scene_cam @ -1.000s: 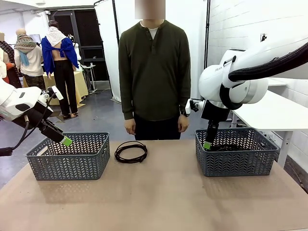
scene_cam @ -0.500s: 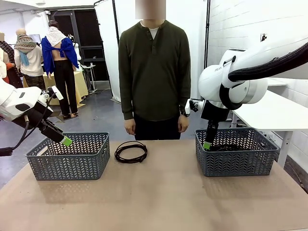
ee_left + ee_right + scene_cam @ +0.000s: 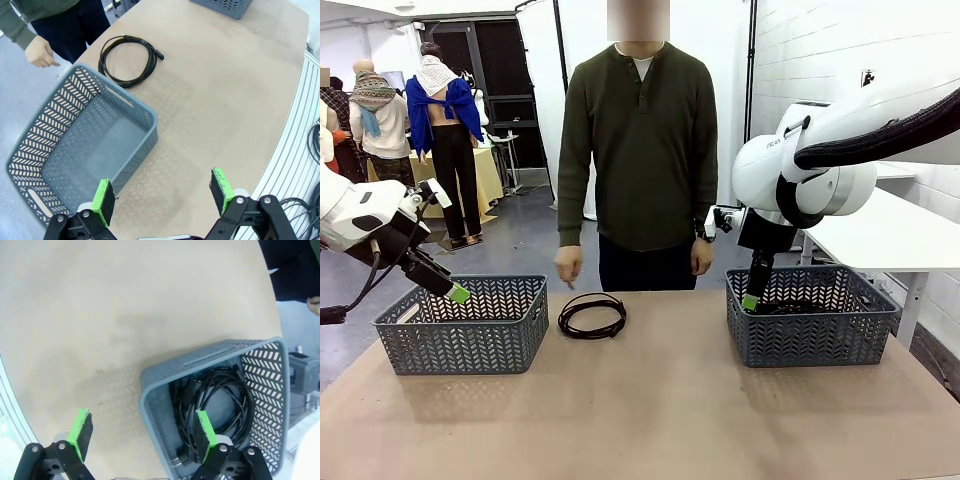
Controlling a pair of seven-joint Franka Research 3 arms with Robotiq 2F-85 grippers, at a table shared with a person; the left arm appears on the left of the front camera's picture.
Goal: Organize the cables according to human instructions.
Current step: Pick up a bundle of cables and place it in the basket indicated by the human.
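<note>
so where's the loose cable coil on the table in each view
Front view: the loose cable coil lies left of centre, between the two baskets.
Left wrist view: upper left, just beyond the empty basket's far corner.
Right wrist view: not in it.
Shared landmark: the empty grey basket beside the coil.

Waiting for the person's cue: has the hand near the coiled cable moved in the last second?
Yes. The person's hand has swung out from the hip toward the left basket, above the table's far edge and the cable.
</note>
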